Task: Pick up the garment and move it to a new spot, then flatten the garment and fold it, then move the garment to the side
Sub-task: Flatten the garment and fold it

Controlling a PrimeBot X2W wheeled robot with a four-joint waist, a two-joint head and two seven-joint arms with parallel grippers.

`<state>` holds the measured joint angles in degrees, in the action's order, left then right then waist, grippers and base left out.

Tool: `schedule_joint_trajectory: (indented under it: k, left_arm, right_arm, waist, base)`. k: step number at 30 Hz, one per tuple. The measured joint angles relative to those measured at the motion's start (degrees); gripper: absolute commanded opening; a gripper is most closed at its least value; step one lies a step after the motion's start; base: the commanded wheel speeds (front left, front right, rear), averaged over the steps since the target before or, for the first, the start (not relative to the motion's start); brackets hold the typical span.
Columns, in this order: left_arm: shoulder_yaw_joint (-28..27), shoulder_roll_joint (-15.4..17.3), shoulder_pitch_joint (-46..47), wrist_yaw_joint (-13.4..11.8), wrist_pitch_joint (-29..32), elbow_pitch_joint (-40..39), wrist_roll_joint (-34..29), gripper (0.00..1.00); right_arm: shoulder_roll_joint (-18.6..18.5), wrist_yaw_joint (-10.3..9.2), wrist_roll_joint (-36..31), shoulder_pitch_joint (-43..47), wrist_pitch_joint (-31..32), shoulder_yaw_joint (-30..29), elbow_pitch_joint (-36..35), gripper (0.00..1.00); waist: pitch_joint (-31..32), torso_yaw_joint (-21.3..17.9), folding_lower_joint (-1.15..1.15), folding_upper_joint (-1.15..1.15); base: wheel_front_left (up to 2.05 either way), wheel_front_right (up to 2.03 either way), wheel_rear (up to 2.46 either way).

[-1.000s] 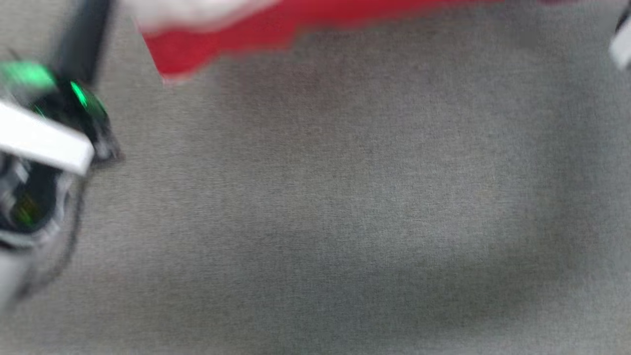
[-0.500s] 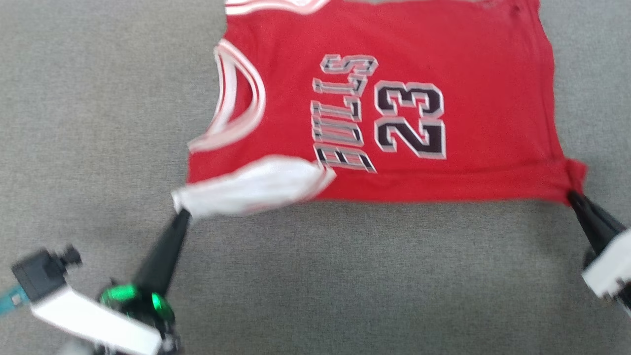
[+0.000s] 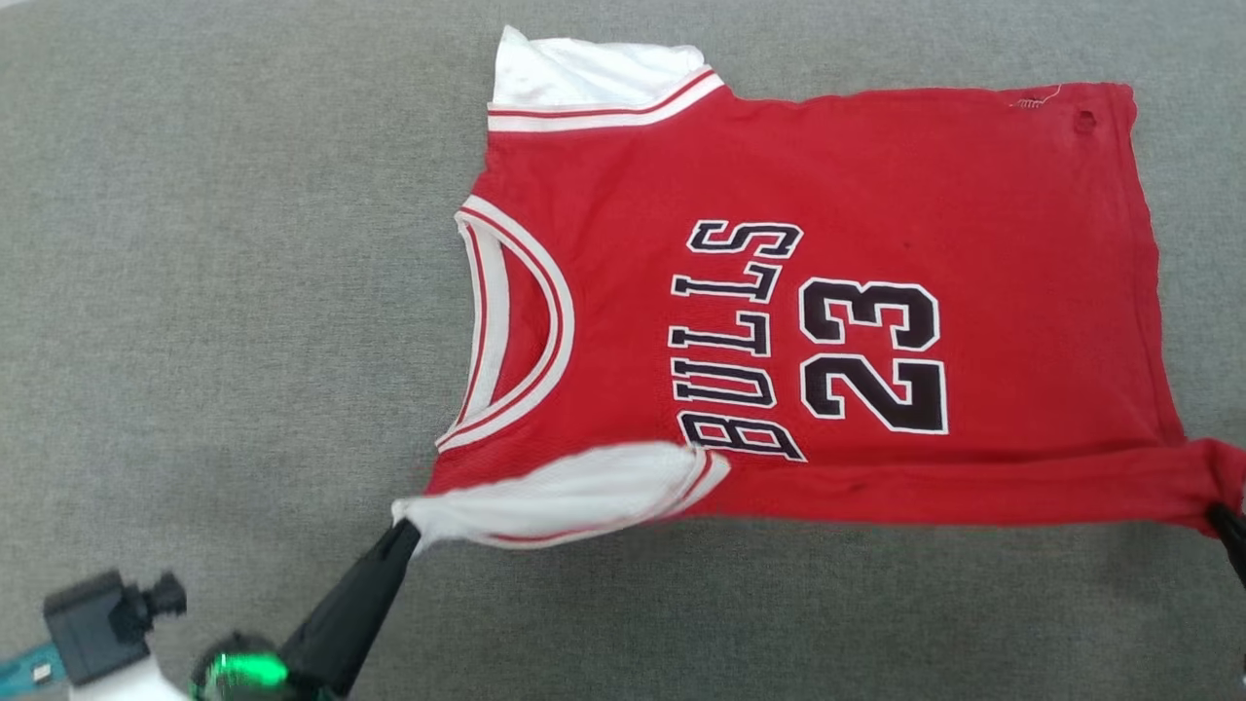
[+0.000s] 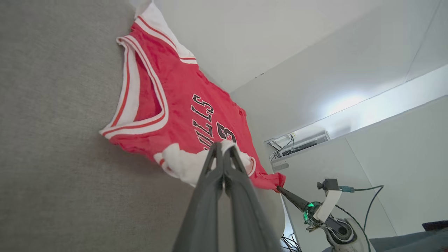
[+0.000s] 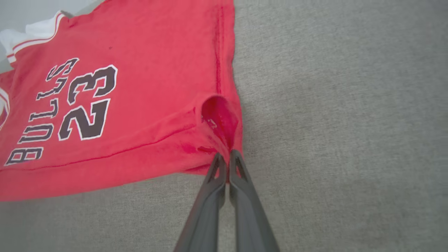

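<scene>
Plainly, your left gripper [image 3: 404, 531] was clamped on the white sleeve [image 3: 565, 497] of the Bulls jersey [image 3: 876, 175], your right gripper [image 3: 1225, 516] on its hem corner [image 3: 1207, 467]; cloth stretched between them.

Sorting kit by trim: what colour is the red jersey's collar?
Red-and-white striped collar, clearest in head view.

One jersey [image 3: 827, 292]; two grippers, the left gripper [image 3: 404, 531] and the right gripper [image 3: 1219, 514], each with two fingers pressed together on cloth; two white sleeves, a near sleeve [image 3: 565, 497] at the left gripper's tip and a far sleeve [image 3: 584, 73] well beyond it; one striped collar [image 3: 516, 321] between them; one grey desk [image 3: 195, 292]; one camera [image 3: 97, 623] beside the left gripper.
</scene>
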<state>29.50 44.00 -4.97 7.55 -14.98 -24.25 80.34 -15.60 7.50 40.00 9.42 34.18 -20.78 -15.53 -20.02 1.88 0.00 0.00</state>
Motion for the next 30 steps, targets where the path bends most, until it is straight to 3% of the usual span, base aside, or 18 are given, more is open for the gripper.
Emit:
schedule_joint_trajectory:
  k: [10,15,30]
  left_arm:
    - [4.6,3.7,20.1,0.0,2.0,5.0,3.6,0.00]
    - [4.8,3.7,28.4,0.0,3.7,10.1,6.7,0.00]
    - [8.7,1.3,36.0,0.0,8.3,26.7,7.7,0.00]
  right_arm:
    - [0.7,-0.01,-3.4,-13.6,0.1,4.8,5.2,0.00]
    - [1.3,0.00,-5.3,-19.6,-0.5,6.0,8.8,0.00]
    - [3.3,0.00,-7.2,-27.1,-6.2,9.4,19.0,0.00]
  waist:
    - [-2.8,-2.6,0.00,0.00]
    - [-5.1,-4.0,0.00,0.00]
    - [-9.3,-6.3,0.00,0.00]
  base:
    - [0.00,0.00,0.00]
    - [0.00,0.00,0.00]
    - [0.00,0.00,0.00]
